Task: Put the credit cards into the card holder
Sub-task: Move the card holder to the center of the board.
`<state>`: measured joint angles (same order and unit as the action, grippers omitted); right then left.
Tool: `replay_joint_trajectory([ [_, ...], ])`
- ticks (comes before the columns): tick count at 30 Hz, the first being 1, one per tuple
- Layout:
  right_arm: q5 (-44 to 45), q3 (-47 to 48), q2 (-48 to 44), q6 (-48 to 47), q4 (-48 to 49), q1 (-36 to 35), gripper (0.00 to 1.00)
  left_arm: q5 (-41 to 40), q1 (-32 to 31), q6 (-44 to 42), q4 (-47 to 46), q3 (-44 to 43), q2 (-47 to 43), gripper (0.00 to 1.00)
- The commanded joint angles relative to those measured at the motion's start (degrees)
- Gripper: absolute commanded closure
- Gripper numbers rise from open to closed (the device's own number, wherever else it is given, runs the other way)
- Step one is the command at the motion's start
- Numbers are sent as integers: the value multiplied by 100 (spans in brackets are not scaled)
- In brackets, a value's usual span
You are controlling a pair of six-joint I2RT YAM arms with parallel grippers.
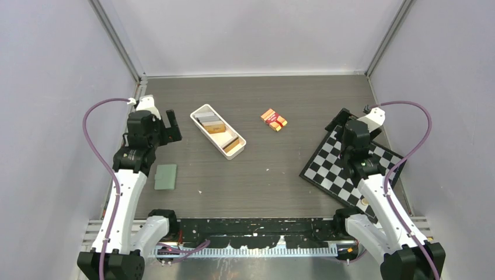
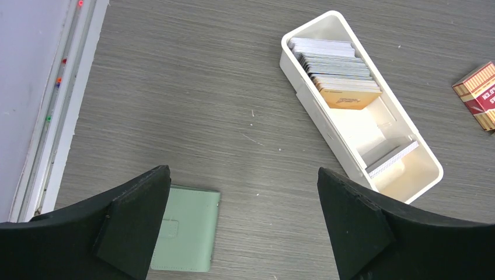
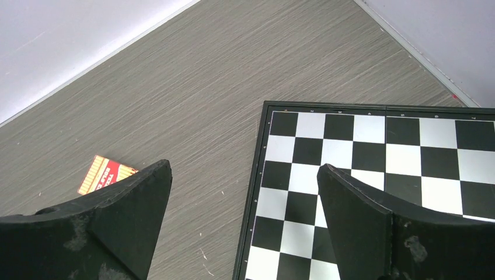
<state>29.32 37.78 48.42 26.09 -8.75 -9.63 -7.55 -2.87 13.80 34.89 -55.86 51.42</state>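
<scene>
The left gripper [image 2: 244,175] hangs with its 2 black fingers spread wide and nothing between them. The right gripper [image 3: 245,172] is spread the same way and empty, over the far corner of the chessboard [image 3: 379,151].

Just near and left of the left fingers lies the card holder [image 2: 187,227], flat on the table and folded shut. Its long axis runs near to far, barely skewed, and the clasp tab seems to sit on its left edge, half hidden by a finger.

Farther right, the credit cards [image 2: 341,79] stand packed on edge in the far end of the white tray [image 2: 318,114], a gold-tan one facing front. A few more lean at the tray's near-right end. The tray's long axis runs far-left to near-right.

I'd worry about 2 things. The tight stack could give up several cards in 1 pinch. And the light, closed holder may slide instead of opening unless 1 arm pins it.
</scene>
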Motion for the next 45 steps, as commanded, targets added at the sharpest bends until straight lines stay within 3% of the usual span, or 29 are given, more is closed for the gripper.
replay_joint_trajectory([
  [1, 251, 94, -113, 98, 280, -3, 0, -117, 19, 70, 22, -180, 13, 0],
  [8, 227, 164, -9, 36, 254, 3, 0, -320, 24, 189, 101, -101, 162, 0],
  [13, 126, 214, -143, -2, 113, 1, 0, -173, 20, 723, 256, 77, 509, 0],
  [17, -87, 180, -299, 12, 37, 2, 0, 357, 22, 1380, -23, 607, 597, 0],
  [21, -295, 213, -390, 12, -60, -4, 0, 330, 21, 2098, -560, 1367, 564, 0],
  [28, -555, 246, -290, 17, -116, -3, 0, -40, 158, 2196, -881, 1943, 816, 0],
  [35, -729, 328, -96, 7, -145, -4, 0, -1177, 169, 1935, -613, 1736, 1252, 0],
  [40, -744, 355, -75, -13, -220, -3, 0, -1346, 242, 1833, -347, 1404, 1812, 0],
  [43, -743, 350, -98, -7, -216, 1, 0, -925, 879, 2052, -218, 1366, 2227, 0],
  [45, -753, 348, -131, -12, -217, -2, 0, -1049, 1043, 2111, -183, 1330, 2343, 0],
])
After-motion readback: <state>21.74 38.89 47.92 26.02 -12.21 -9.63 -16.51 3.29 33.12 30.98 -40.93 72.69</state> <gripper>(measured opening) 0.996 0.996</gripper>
